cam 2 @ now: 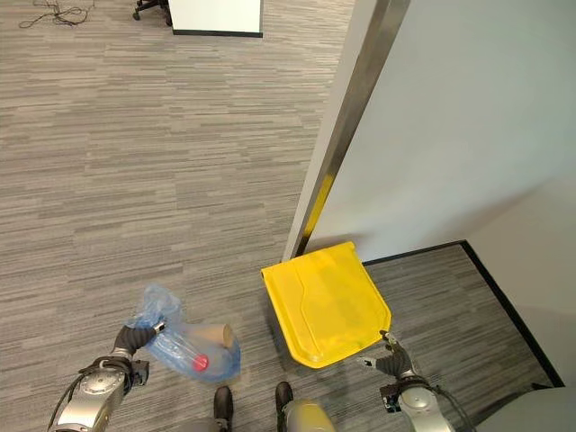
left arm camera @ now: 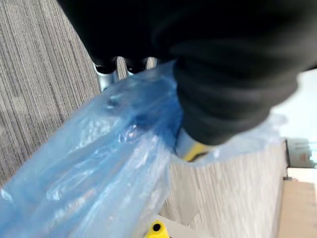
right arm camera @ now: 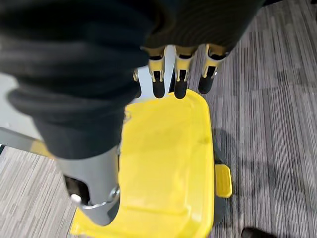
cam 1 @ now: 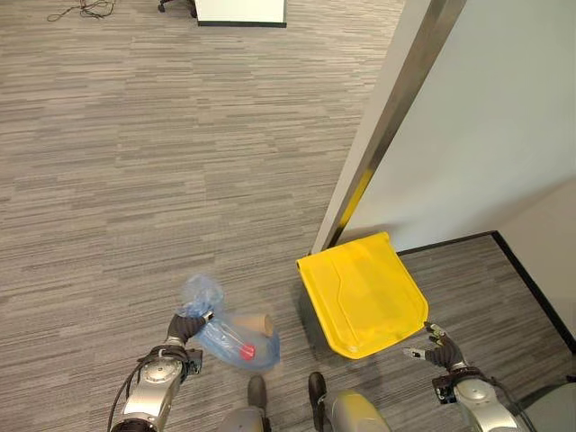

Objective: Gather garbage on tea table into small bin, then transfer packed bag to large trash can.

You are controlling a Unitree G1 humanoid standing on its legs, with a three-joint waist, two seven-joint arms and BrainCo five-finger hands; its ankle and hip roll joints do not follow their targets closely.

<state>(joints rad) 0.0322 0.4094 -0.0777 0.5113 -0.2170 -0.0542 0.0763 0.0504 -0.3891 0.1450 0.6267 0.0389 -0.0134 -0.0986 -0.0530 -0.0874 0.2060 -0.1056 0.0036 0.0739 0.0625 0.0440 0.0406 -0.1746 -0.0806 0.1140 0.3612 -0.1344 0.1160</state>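
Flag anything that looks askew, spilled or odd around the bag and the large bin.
Nothing has spilled. The left hand grips the blue trash bag by its neck, with a bottle and paper cup inside. The yellow lid of the large trash can is shut, so the bag cannot go in yet. The right hand hovers open beside it.

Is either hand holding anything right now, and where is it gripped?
The left hand holds the blue garbage bag by its bunched top. The right hand holds nothing, its fingers straight by the yellow lid.

One blue bag (cam 1: 220, 335), one yellow-lidded can (cam 1: 362, 292), seemingly one bottle (cam 1: 236, 345) inside.
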